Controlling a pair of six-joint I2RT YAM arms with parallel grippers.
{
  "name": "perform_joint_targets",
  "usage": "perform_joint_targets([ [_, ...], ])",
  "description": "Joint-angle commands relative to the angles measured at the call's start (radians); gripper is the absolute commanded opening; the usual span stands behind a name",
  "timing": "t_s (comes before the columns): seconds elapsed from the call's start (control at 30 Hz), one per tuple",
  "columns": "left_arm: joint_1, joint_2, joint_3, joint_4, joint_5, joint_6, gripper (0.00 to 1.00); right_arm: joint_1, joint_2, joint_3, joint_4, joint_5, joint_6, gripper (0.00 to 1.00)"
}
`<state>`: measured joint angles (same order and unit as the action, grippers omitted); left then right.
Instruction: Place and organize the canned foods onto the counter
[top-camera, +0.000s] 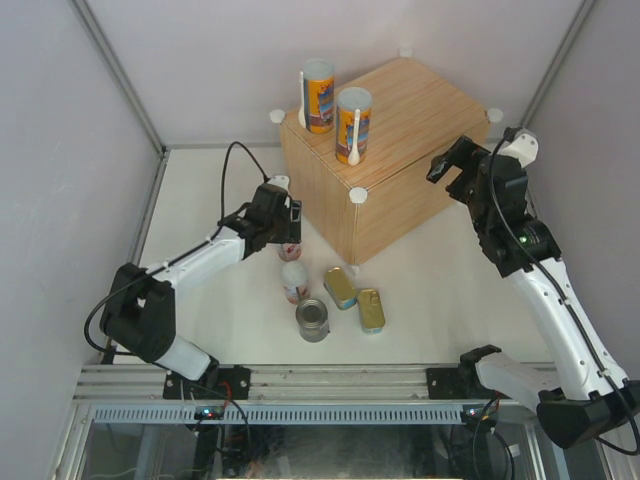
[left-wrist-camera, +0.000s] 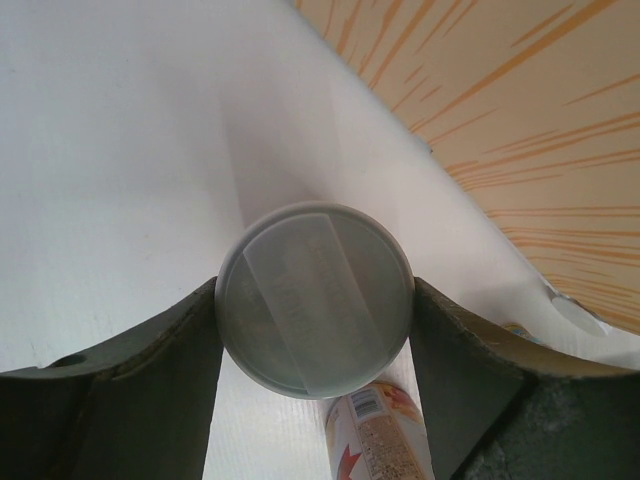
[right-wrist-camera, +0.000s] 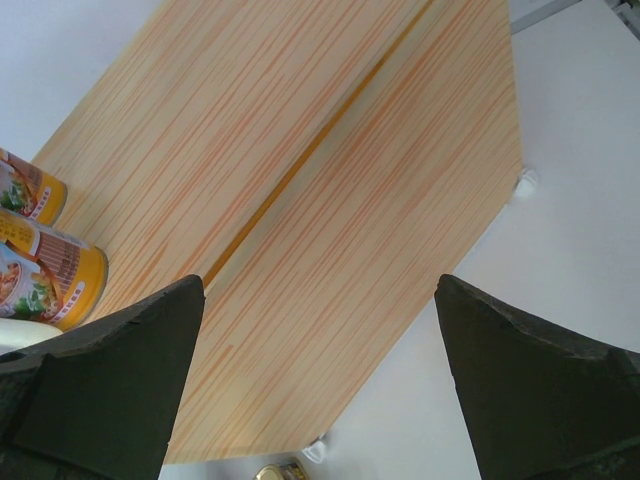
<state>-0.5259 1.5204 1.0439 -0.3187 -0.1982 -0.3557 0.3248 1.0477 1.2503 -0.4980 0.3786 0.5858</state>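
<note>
Table (top-camera: 190, 200): we log a white matte top, also visible in both wrist views.
Walls (top-camera: 60, 120): pale grey panels on three sides.
Struts (top-camera: 118, 75): metal, at back corners.
Rail (top-camera: 330, 380): ribbed aluminium along near edge.

Left arm (top-camera: 200, 258), white links with black joints, reaches far and rightward, wrist kept low. Left gripper (left-wrist-camera: 315, 300) pinches a white-lidded tube (left-wrist-camera: 300, 250) between both dark fingers (left-wrist-camera: 150, 380). Right arm (top-camera: 545, 290) stretches far, wrist raised. Right gripper (right-wrist-camera: 320, 295) has its jaws spread wide.
</note>
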Motion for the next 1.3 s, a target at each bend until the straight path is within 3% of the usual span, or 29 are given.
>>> perform_joint_targets([
  [0.0,0.003,-0.020,-0.030,0.034,0.034,0.010,0.52,0.016,-0.020,-0.002,-0.004,0.023,-0.009,1.00],
  [0.23,0.003,-0.069,-0.031,0.029,0.024,0.019,0.27,0.024,-0.027,-0.002,-0.008,0.024,-0.015,1.00],
  [0.33,0.003,-0.098,-0.026,0.025,0.012,0.028,0.03,0.035,-0.031,-0.002,-0.013,0.032,-0.025,1.00],
  [0.37,0.003,-0.106,-0.021,0.020,0.010,0.033,0.01,0.042,-0.033,-0.002,-0.014,0.037,-0.030,1.00],
  [0.67,0.003,-0.174,0.025,-0.040,-0.010,0.078,0.00,0.130,-0.056,-0.012,-0.032,0.071,-0.104,1.00],
  [1.27,0.003,-0.299,0.242,-0.250,-0.065,0.122,0.00,0.502,-0.130,-0.070,-0.056,0.132,-0.275,1.00],
])
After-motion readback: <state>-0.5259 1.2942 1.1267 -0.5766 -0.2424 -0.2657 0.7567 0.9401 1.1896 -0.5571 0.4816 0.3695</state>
